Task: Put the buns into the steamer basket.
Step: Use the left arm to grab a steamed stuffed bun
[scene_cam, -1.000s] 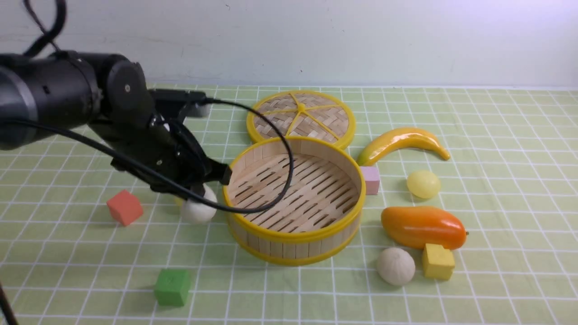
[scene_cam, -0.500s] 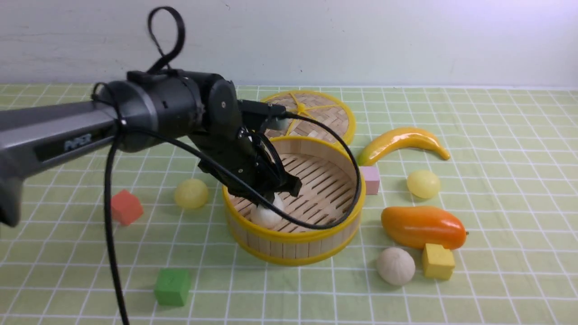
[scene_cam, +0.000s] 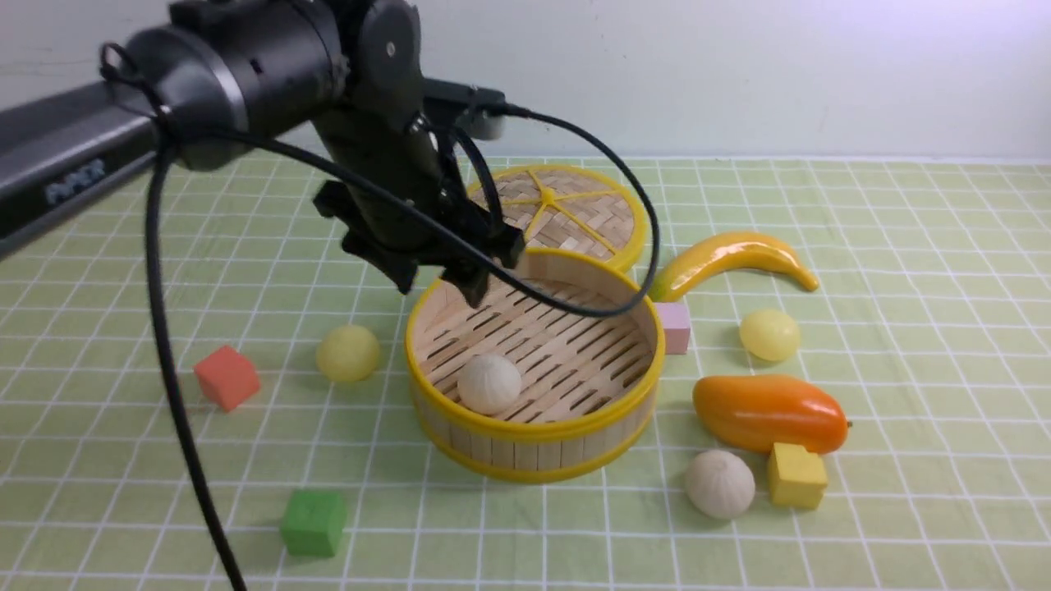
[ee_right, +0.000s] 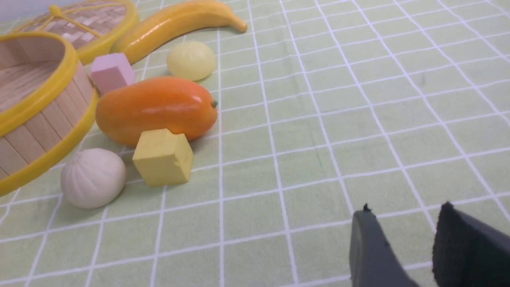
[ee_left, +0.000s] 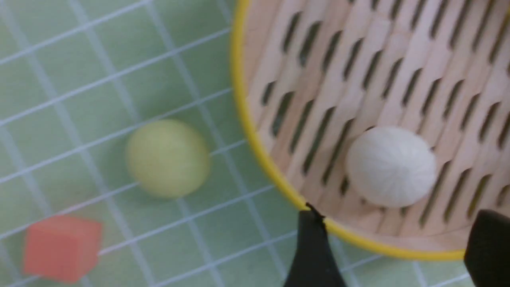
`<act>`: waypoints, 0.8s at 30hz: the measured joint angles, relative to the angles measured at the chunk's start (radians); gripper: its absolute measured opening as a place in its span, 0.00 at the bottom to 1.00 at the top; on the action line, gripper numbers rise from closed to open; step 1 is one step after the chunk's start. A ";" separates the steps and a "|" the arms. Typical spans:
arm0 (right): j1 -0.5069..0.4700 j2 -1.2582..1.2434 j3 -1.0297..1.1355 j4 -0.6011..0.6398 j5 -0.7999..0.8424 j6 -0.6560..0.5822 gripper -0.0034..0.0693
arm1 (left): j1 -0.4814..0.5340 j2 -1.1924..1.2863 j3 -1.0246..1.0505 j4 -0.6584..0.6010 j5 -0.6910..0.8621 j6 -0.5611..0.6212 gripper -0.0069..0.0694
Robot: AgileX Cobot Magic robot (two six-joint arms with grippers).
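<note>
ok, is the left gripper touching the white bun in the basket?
Apart. Front view: the left gripper hangs open above the basket, with bare slats showing between it and the white bun lying on the floor.

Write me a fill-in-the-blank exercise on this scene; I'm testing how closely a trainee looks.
1. The basket holds ____ bun.
2. The cube nearest the mango is ____.
3. The left hand hangs over the basket's rim with its jaws ____.

Missing words: one; yellow; open.
</note>
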 joint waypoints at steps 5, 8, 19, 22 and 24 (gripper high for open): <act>0.000 0.000 0.000 0.000 0.000 0.000 0.38 | 0.110 0.017 0.101 0.021 -0.029 -0.032 0.39; 0.000 0.000 0.000 0.000 0.000 0.000 0.38 | 0.170 0.064 0.129 -0.011 -0.096 -0.024 0.32; 0.000 0.000 0.000 0.000 0.000 0.000 0.38 | 0.214 0.136 0.130 -0.055 -0.252 0.026 0.49; 0.000 0.000 0.000 0.000 0.000 0.000 0.38 | 0.214 0.153 0.130 -0.055 -0.282 0.026 0.52; 0.000 0.000 0.000 0.000 0.000 0.000 0.38 | 0.214 0.161 0.130 -0.055 -0.288 0.027 0.52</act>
